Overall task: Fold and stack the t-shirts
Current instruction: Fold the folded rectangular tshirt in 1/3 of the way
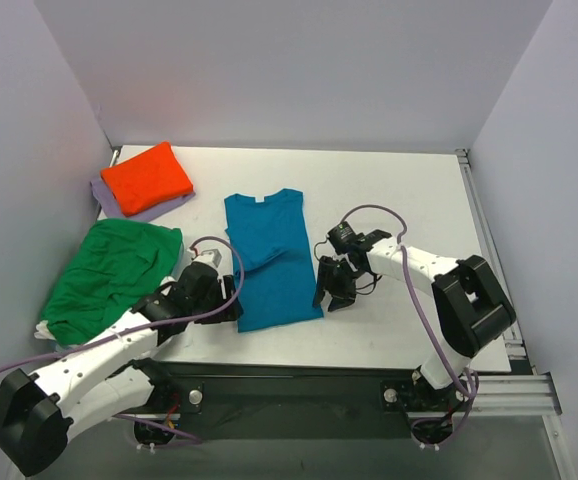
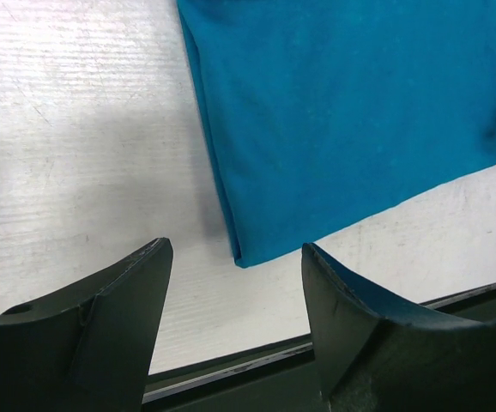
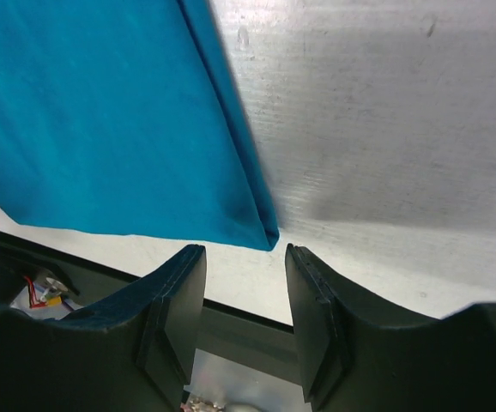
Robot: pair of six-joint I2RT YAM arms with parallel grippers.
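Note:
The teal-blue t-shirt (image 1: 270, 258) lies flat mid-table, folded lengthwise into a long strip, collar at the far end. My left gripper (image 1: 227, 308) hovers open at its near left corner (image 2: 241, 257), nothing between the jaws. My right gripper (image 1: 326, 296) hovers open at the near right corner (image 3: 269, 240), also holding nothing. An orange t-shirt (image 1: 147, 177) lies folded on a lavender one (image 1: 159, 208) at the far left. A green t-shirt (image 1: 109, 276) lies crumpled at the left, with a bit of white cloth (image 1: 43, 328) under its near edge.
The table's near edge (image 2: 231, 365) runs just below both grippers. White walls close in the left, back and right sides. A metal rail (image 1: 489, 230) runs along the table's right edge.

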